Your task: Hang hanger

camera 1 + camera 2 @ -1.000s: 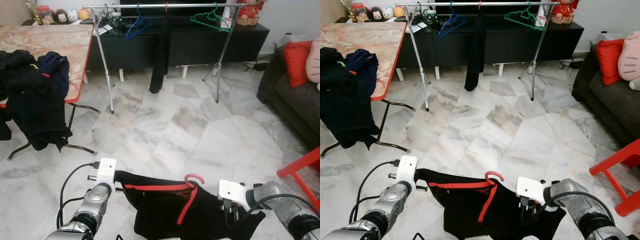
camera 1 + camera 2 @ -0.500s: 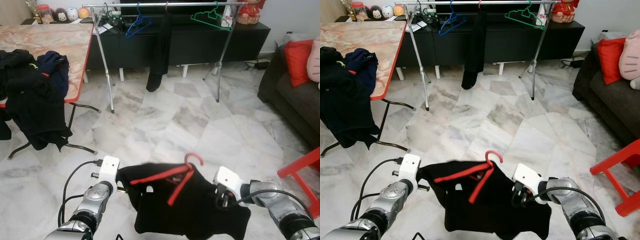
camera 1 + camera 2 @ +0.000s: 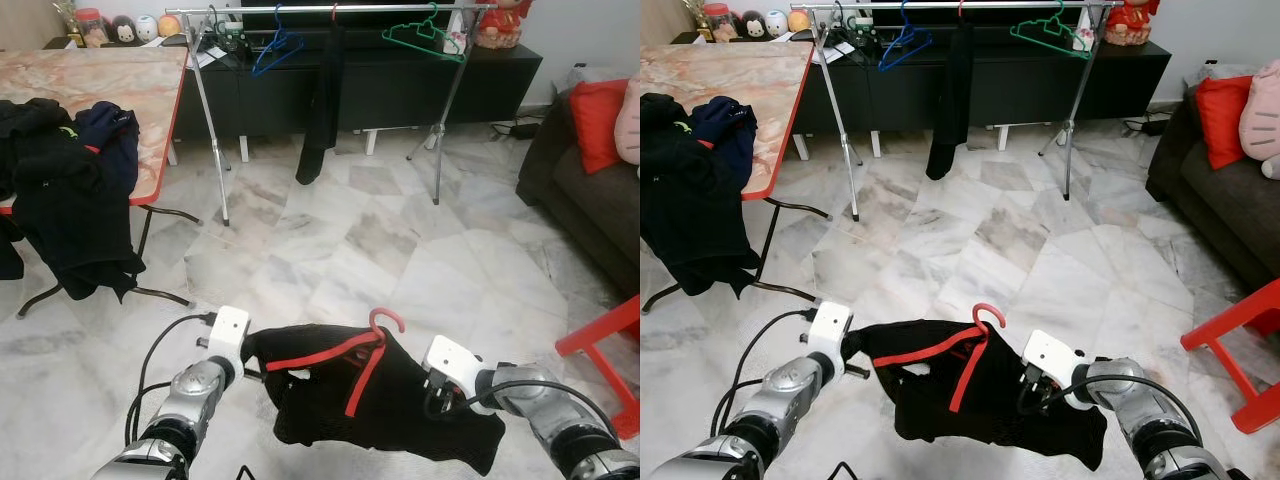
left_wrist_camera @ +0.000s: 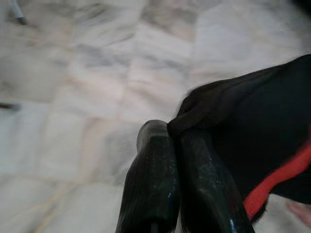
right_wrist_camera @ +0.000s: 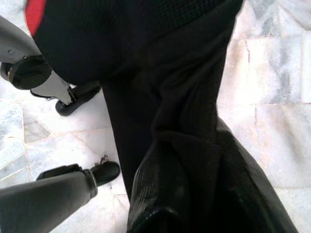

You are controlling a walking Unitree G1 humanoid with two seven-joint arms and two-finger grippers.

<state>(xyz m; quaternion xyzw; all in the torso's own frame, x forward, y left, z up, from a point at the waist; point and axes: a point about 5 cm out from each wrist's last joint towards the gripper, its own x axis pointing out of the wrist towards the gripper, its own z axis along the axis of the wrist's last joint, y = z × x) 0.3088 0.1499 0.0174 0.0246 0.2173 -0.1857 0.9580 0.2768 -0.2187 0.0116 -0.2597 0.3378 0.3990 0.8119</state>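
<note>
Marble floor [image 3: 380, 240] below, both pincers clench black garment [image 3: 390, 400] bearing red hanger [image 3: 350, 352].

You are in a home living room: marble tile floor [image 3: 400, 250], dark sofa [image 3: 590, 200] with red cushion [image 3: 595, 110], low black cabinet [image 3: 400, 85] along the wall, clothes rack [image 3: 330, 12] with hangers, marble-pattern tabletop [image 3: 100, 85] heaped with clothing [image 3: 70, 190], figurines [image 3: 125, 28] behind.

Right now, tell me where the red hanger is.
The red hanger lies on the black garment, held up low in front between the left gripper and right gripper.
</note>
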